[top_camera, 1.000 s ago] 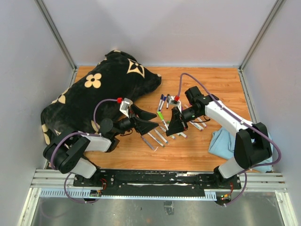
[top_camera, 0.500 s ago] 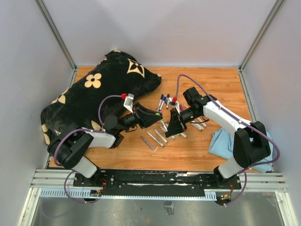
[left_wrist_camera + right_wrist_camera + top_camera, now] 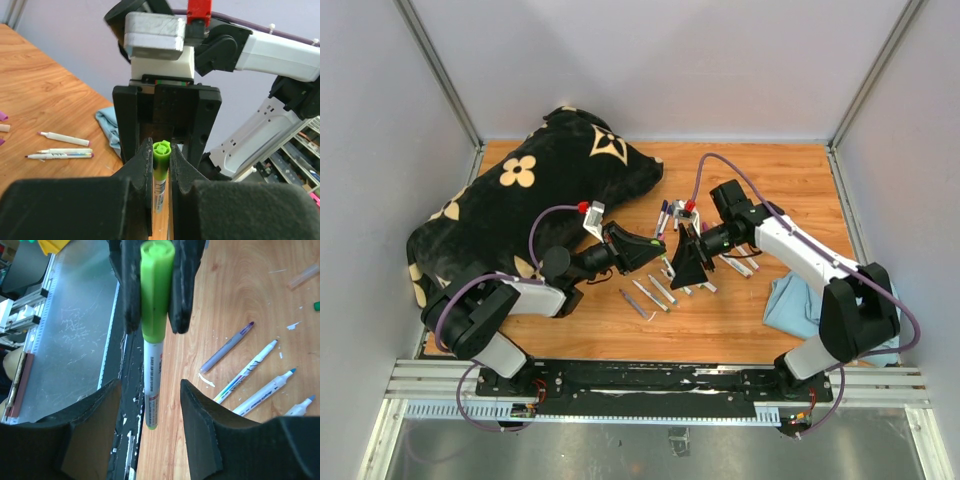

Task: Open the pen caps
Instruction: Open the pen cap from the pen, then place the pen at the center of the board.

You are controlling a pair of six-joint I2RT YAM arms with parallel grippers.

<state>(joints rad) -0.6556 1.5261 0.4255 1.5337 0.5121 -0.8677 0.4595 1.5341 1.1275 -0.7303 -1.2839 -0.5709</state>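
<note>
A marker with a lime-green pen cap (image 3: 161, 154) and a white barrel (image 3: 151, 385) hangs in the air between the two arms. My left gripper (image 3: 161, 150) is shut on the green cap (image 3: 156, 285), squeezing it from both sides. My right gripper (image 3: 150, 390) faces it with its jaws open on either side of the barrel's far end, touching nothing. From above, the left gripper (image 3: 655, 248) and right gripper (image 3: 682, 265) meet tip to tip over the middle of the table. More capped markers (image 3: 665, 212) lie just behind them.
Several uncapped markers (image 3: 650, 293) lie on the wooden table below the grippers, others (image 3: 250, 370) off to one side. A black patterned bag (image 3: 540, 185) fills the back left. A light-blue cloth (image 3: 790, 300) lies at the right near the right arm's base.
My left gripper moved in toward the right one and closed on the green cap. My right gripper, shut on the barrel before, has opened off it.
</note>
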